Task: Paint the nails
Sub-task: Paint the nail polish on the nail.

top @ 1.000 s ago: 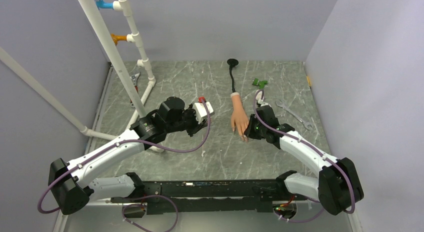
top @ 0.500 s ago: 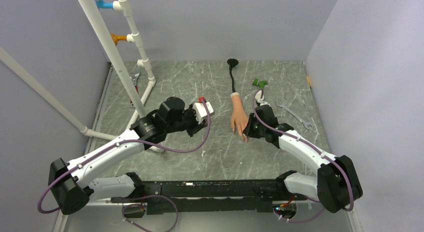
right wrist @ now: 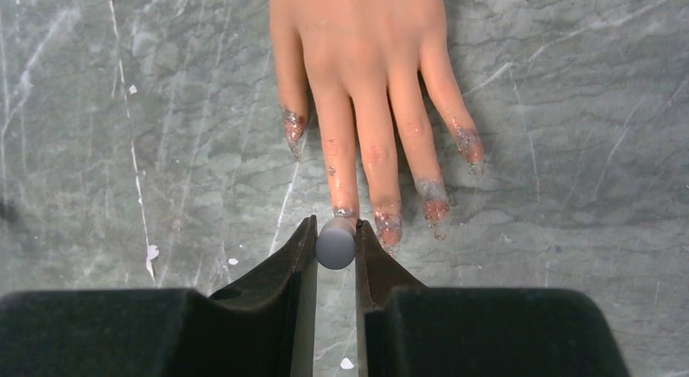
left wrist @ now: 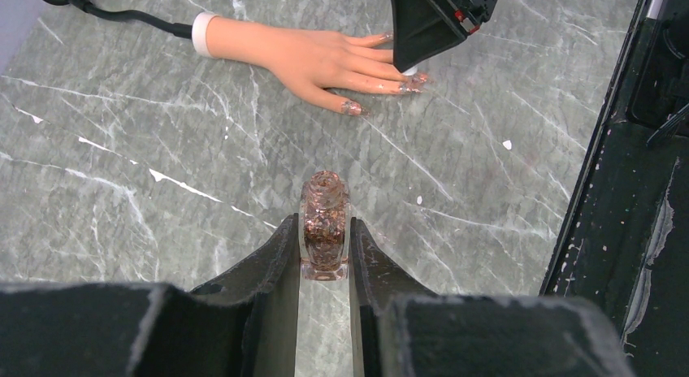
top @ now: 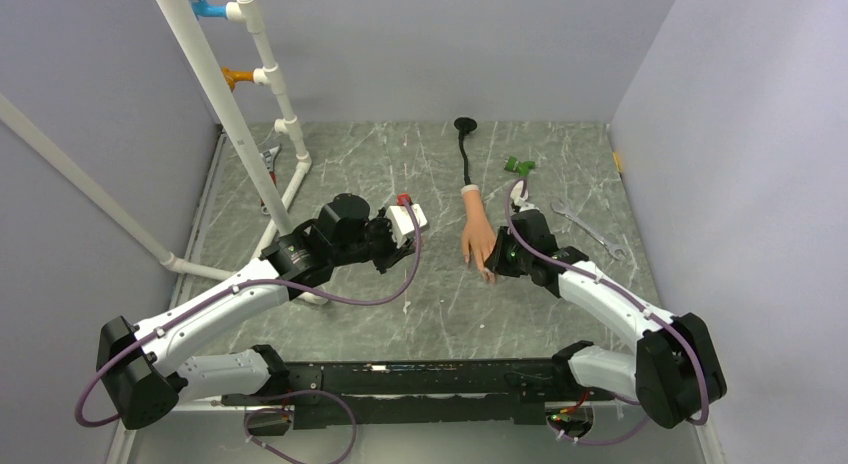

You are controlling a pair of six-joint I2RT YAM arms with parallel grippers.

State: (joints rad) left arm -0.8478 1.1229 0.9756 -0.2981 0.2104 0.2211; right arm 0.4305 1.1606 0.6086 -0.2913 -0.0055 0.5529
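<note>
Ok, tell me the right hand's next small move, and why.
Probably a short stroke along the nail in front of it. The right hand is shut on the grey brush cap right at that fingertip, and that nail looks barer than its glittery neighbours.

Left arm (top: 215, 309) and right arm (top: 610, 292): white shells on chunky black joints, a purple cable (top: 385, 296) trailing along each. Left gripper (left wrist: 322, 224) and right gripper (right wrist: 335, 223) show matte black wedge fingers (left wrist: 264, 267), and a green light (top: 512, 252) glows at the right wrist.

No readable text, no labels, brands, numbers or signs legible in any view
</note>
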